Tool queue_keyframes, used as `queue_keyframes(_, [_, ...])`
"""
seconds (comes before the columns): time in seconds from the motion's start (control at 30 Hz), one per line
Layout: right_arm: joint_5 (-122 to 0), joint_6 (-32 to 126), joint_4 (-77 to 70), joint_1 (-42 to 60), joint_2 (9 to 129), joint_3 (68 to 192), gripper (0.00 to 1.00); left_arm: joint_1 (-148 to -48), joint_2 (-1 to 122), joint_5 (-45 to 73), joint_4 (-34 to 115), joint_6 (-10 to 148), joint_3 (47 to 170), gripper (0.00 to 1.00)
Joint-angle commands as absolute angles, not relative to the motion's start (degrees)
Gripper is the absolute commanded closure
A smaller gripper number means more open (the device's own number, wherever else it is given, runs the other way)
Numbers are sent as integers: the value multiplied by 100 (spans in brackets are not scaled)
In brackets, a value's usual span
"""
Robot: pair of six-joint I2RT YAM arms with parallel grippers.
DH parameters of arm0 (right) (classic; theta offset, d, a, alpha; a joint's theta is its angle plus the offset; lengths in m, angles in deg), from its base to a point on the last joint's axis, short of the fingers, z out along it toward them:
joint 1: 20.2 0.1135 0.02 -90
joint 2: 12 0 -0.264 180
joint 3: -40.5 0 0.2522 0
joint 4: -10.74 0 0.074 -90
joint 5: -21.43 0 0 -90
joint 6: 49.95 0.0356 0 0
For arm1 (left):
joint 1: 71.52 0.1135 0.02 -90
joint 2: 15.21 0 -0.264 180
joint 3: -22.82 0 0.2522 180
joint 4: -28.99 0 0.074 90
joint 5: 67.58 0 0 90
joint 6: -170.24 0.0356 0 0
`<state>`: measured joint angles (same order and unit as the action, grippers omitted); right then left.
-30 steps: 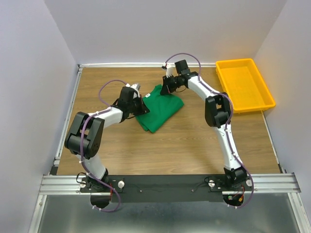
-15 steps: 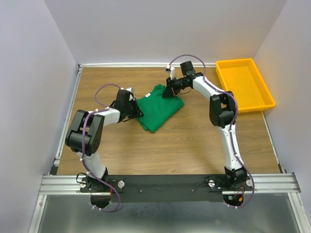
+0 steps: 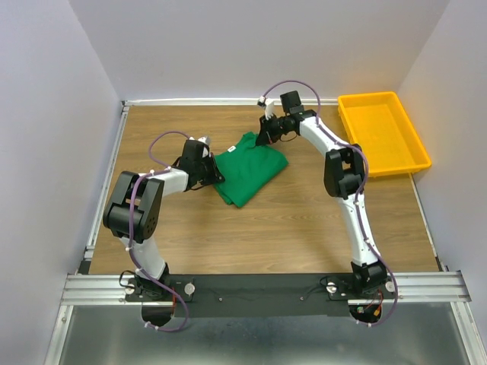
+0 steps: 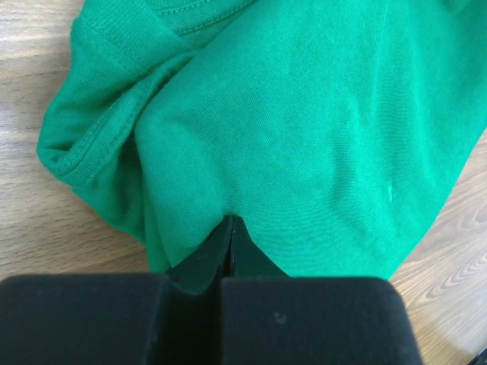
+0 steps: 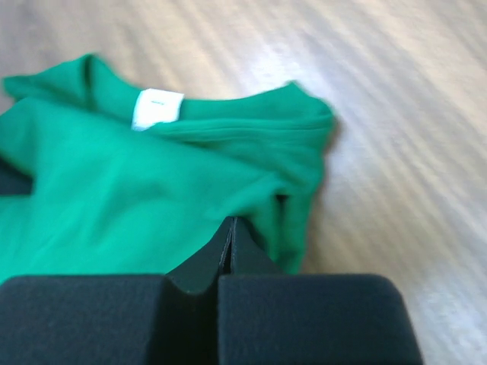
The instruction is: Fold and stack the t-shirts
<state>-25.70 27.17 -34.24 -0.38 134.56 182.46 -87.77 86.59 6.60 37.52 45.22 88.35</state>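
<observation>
Emerald-green t-shirt (image 3: 249, 167) lies bunched and part-folded on the worktop (image 3: 304, 220) between the arms. Over the last second the left hand (image 4: 230, 224) drew back to its left edge. The right hand (image 5: 230, 224) barely shifted by the collar. Both hands are shut, tips at cloth. Fold judged unfinished.
</observation>
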Motion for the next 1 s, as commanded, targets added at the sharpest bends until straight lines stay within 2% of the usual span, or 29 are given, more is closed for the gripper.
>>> queue_keyframes(0.0, [-3113,3065,-3493,-42,13873,18732,99,-8760,8710,765,3827,4667,8826,100])
queue_keyframes(0.17, [-3051,3398,-3405,-42,14163,19189,99,-8761,8745,721,3827,4728,8808,100])
queue_keyframes(0.57, [-2883,5243,-2122,-33,14356,19111,97,-8761,8903,660,3827,4790,8773,100])
queue_keyframes(0.77, [-4122,6649,-1762,-51,14383,18961,82,-8752,8894,730,3845,4772,8729,100])
queue_keyframes(0.83, [-3810,7018,-1543,-103,14357,18856,67,-8760,8868,748,3836,4763,8720,100])
queue_keyframes(0.87, [-3807,7063,-1472,-121,14339,18856,67,-8761,8868,774,3827,4763,8720,100])
queue_keyframes(0.93, [-3238,6768,-1392,-217,14269,18882,59,-8761,8763,791,3723,4763,8703,100])
queue_keyframes(0.97, [-2940,6548,-1383,-261,14147,18917,59,-8752,8667,800,3678,4755,8694,100])
